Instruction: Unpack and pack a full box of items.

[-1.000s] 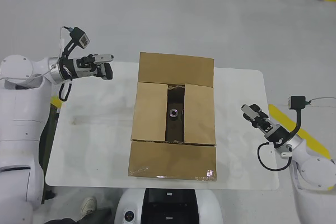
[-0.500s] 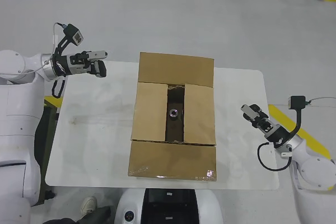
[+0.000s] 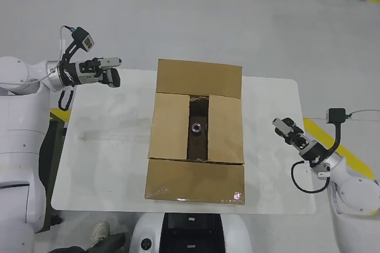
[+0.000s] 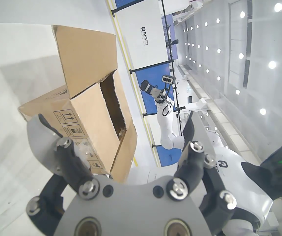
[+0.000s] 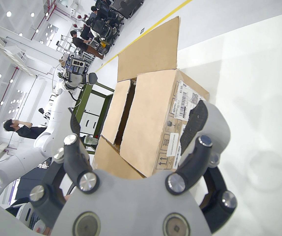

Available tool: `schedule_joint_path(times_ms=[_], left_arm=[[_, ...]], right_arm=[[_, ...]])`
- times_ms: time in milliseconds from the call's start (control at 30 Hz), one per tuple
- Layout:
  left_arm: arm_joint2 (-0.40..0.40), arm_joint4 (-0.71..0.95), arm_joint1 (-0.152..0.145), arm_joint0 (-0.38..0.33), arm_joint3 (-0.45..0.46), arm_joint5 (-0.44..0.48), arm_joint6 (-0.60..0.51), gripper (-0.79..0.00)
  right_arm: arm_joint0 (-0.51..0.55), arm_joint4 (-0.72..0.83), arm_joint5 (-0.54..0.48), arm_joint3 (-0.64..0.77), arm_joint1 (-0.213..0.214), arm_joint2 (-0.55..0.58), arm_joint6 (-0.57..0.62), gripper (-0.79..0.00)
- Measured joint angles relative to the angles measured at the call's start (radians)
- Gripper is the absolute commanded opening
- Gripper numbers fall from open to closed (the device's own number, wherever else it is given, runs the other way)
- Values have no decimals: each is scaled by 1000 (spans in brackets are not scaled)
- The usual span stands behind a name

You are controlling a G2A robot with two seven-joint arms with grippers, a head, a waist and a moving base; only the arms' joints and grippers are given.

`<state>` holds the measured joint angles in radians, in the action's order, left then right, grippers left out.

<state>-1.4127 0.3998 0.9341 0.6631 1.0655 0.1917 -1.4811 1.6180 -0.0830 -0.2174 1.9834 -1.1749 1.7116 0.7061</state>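
Left fingers [image 4: 41, 136], right fingers [image 5: 214, 126] spread; box [image 3: 171, 126] between

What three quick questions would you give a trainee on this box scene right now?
1. True or false: the box is shut tight.
2. What shows through the gap between the side flaps? A) nothing B) a round item C) a folded cloth
3. Fill in: the left and right jaws both stand ____ and hold nothing.
Key: 1 false; 2 B; 3 open.
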Motion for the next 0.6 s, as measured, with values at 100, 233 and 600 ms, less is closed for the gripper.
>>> schedule_joint_path(times_ms=[100, 233, 600], left_arm=[[0, 0, 0, 0, 0, 0, 0, 0], [0, 0, 0, 0, 0, 0, 0, 0], [0, 0, 0, 0, 0, 0, 0, 0]], right_arm=[[0, 0, 0, 0, 0, 0, 0, 0], [0, 0, 0, 0, 0, 0, 0, 0], [55, 79, 42, 26, 5, 16, 44, 0]])
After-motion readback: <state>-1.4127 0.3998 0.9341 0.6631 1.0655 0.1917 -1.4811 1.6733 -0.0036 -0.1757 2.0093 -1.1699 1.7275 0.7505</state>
